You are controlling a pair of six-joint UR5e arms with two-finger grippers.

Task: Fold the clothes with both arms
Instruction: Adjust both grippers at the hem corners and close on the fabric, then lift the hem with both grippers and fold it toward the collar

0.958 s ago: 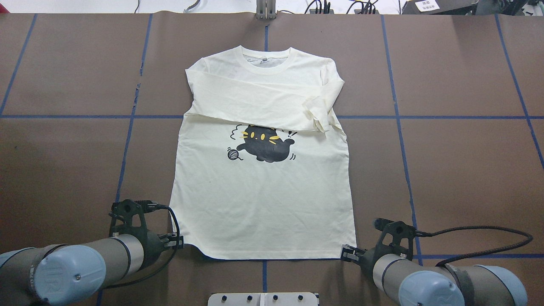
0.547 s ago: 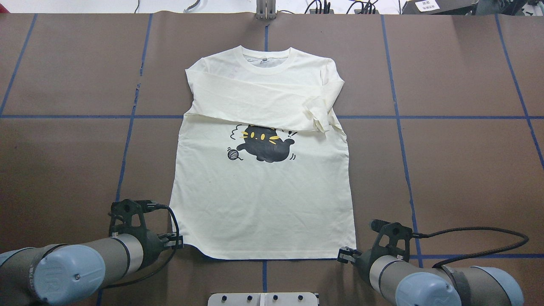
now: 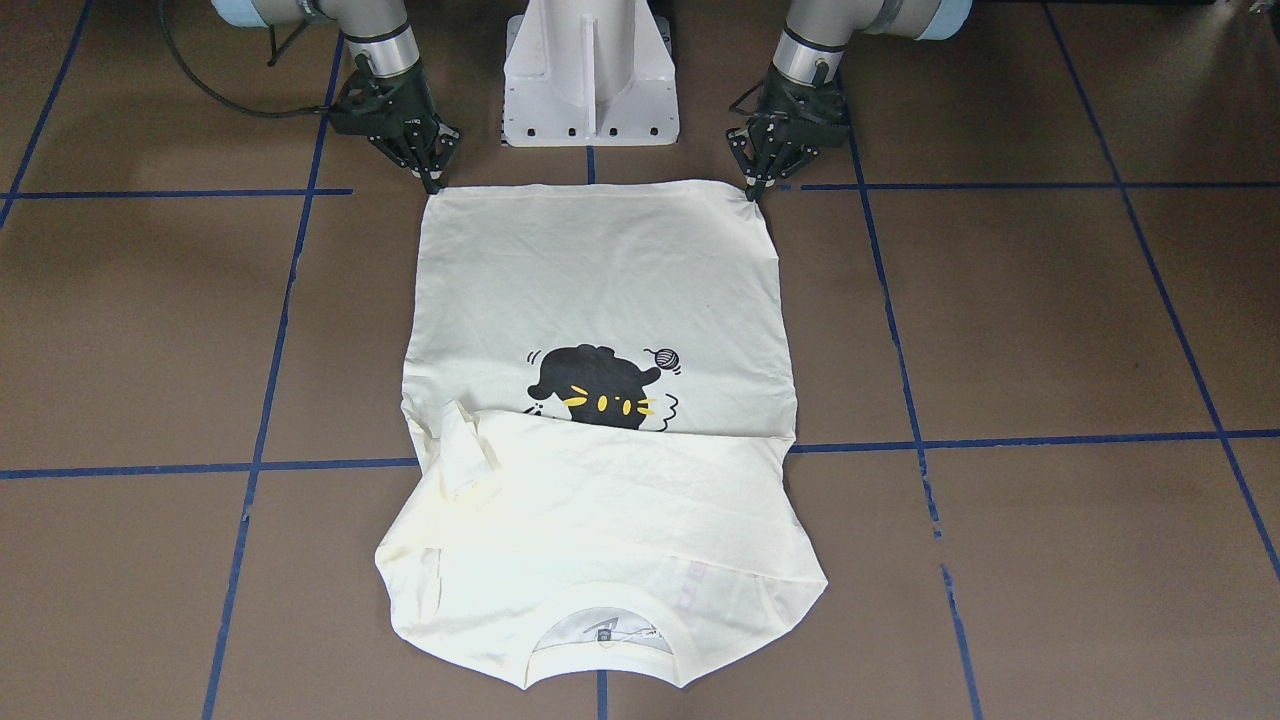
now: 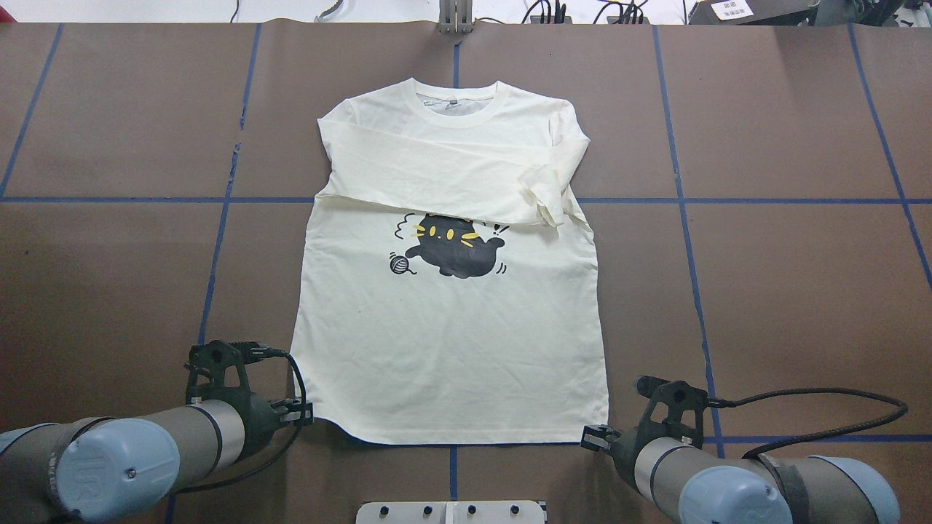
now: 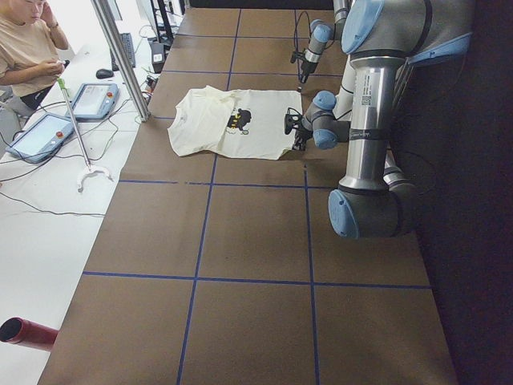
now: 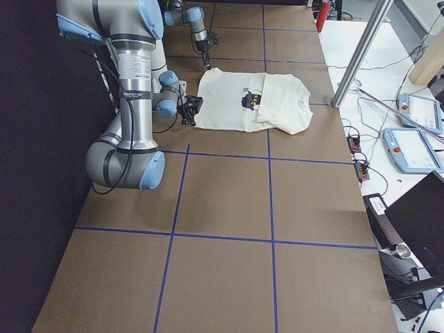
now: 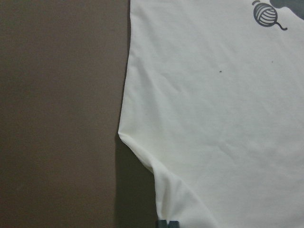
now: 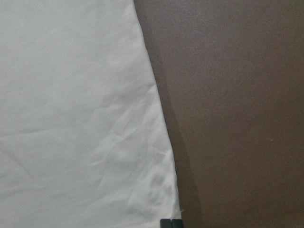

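The cream T-shirt [image 4: 451, 349] lies flat, print up, on the brown table, its neck at the far side. Its long sleeves are folded across the chest and cover the top of the black cat print [image 4: 455, 251]. My left gripper [image 4: 309, 415] is low at the near-left hem corner and looks shut on it; the left wrist view shows the hem [image 7: 164, 204] puckered at the fingertips [image 7: 166, 224]. My right gripper [image 4: 588, 437] is at the near-right hem corner, fingers drawn to a point on the cloth [image 8: 161, 199]. The front view shows both grippers, left [image 3: 752, 188] and right [image 3: 434, 185], touching those corners.
The white pedestal [image 3: 590, 70] stands between the arms just behind the hem. Blue tape lines [image 4: 218, 247] grid the table. A person [image 5: 24, 48], teach pendants [image 5: 92, 100] and a metal post [image 5: 120, 56] are beyond the far edge. A cable [image 4: 823, 397] trails from the right wrist.
My right gripper has shifted slightly left and toward the near edge at the hem corner. The left gripper and the shirt have hardly moved.
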